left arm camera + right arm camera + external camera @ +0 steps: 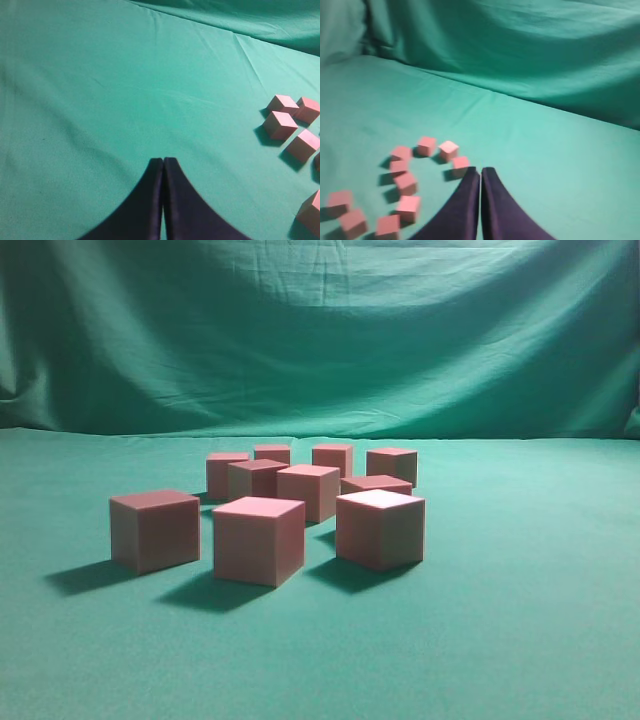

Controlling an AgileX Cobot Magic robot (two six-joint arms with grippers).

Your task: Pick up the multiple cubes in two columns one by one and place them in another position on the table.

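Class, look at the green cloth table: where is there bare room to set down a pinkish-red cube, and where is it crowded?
Bare green cloth table lies right, left and in front of the pinkish-red cubes. The middle is crowded: cubes sit in a tight cluster with narrow gaps.

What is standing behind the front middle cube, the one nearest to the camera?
Behind the front middle cube stand more cubes in rows on the table, then the draped cloth backdrop. The lower faces of the cubes directly behind it are covered.
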